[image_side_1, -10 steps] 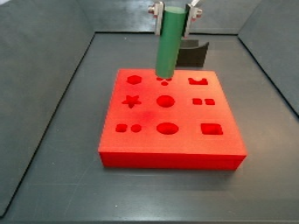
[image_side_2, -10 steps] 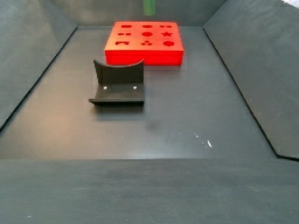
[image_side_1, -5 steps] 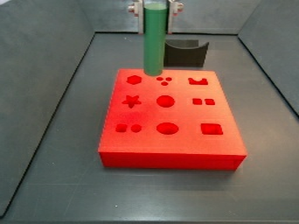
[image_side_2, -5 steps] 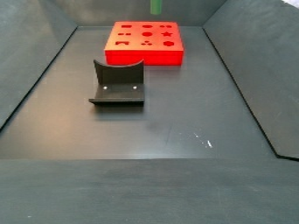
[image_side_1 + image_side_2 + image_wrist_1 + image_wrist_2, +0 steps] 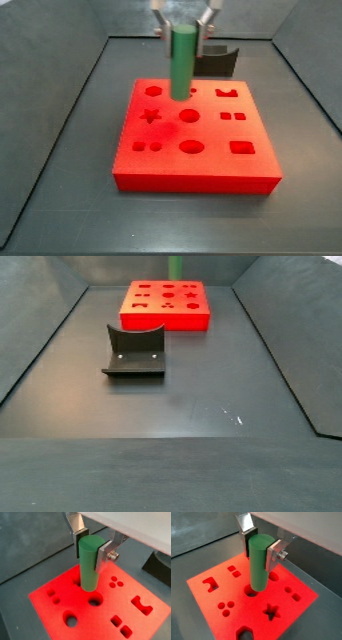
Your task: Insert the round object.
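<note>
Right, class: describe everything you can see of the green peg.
The green peg is a plain, smooth, matte cylinder with a flat round top, plastic by its look. It stands upright, clamped near its upper end between the silver fingers of the end effector, above the red block. Its lower end sits over the block's top face near a round hole; whether it touches or has entered cannot be told.

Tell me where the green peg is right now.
The green peg hangs upright in the gripper over the red block, near its far edge, in front of the dark holder.
</note>
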Controlling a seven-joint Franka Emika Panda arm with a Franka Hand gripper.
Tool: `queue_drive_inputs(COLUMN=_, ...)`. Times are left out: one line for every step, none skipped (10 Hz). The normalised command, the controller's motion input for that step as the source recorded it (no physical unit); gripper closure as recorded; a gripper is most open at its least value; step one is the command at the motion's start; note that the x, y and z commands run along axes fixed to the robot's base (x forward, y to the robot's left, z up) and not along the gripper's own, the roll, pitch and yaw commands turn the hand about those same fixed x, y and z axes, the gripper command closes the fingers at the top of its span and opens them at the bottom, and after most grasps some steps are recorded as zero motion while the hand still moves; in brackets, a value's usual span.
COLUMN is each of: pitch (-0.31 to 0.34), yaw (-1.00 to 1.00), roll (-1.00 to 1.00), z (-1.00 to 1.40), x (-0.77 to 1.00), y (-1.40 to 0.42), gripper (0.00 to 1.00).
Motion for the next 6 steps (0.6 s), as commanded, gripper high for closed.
queue_drive_inputs(pitch=0.104, yaw=0.29, roll=0.12, z=-0.30, x=0.90, y=0.00, gripper=1.00)
queue_drive_inputs(pitch=0.100, yaw=0.32, roll=0.14, z=-0.27, x=0.86, y=0.00, gripper=1.00)
queue_drive_inputs(pitch=0.027, yaw=0.12, roll=0.00, z=0.00, x=0.13, y=0.00, gripper=1.00)
queue_drive_inputs(pitch=0.000, yaw=0.00, roll=0.02, z=0.00, x=0.00, y=0.00, gripper=1.00)
queue_drive_inputs(pitch=-0.019, yaw=0.07, roll=0.17, z=-0.29, x=0.00, y=0.00, gripper=1.00)
queue_drive_inputs(pitch=-0.023, yaw=0.05, roll=0.33, z=-0.41, x=0.03, y=0.00, gripper=1.00)
